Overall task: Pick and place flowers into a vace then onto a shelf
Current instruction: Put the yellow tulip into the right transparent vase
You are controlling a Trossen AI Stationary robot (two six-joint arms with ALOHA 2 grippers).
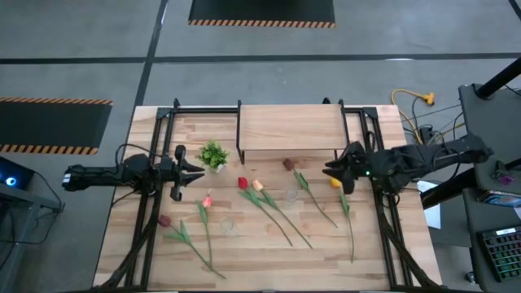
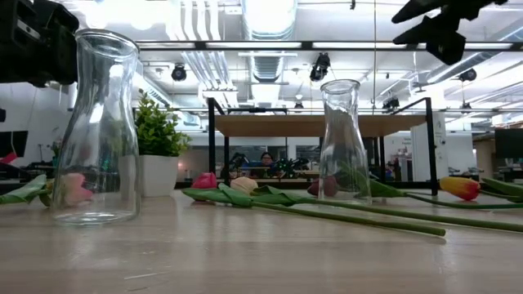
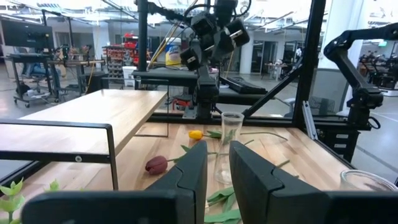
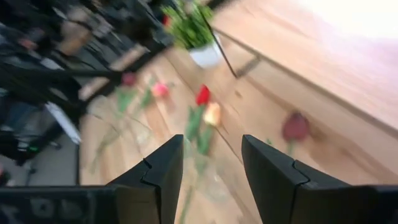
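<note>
Several tulips lie flat on the table: a red one (image 1: 242, 183), a peach one (image 1: 258, 185), a pink one (image 1: 207, 201), two maroon ones (image 1: 287, 163) (image 1: 164, 220) and a yellow one (image 1: 334, 183). Two clear glass vases stand upright, one near the table's middle (image 1: 292, 195) (image 2: 341, 139) and one nearer the front (image 1: 229, 225) (image 2: 98, 126). The shelf (image 1: 289, 129) stands at the far edge. My left gripper (image 1: 191, 171) (image 3: 217, 168) hovers nearly closed, left of the red tulip. My right gripper (image 1: 334, 172) (image 4: 211, 168) hovers open above the yellow tulip's head.
A small potted green plant (image 1: 213, 155) (image 2: 155, 143) stands just left of the shelf, near my left gripper. Black frame rails (image 1: 146, 220) run along the table's left and right sides. Bare tabletop (image 1: 269, 260) lies along the near edge.
</note>
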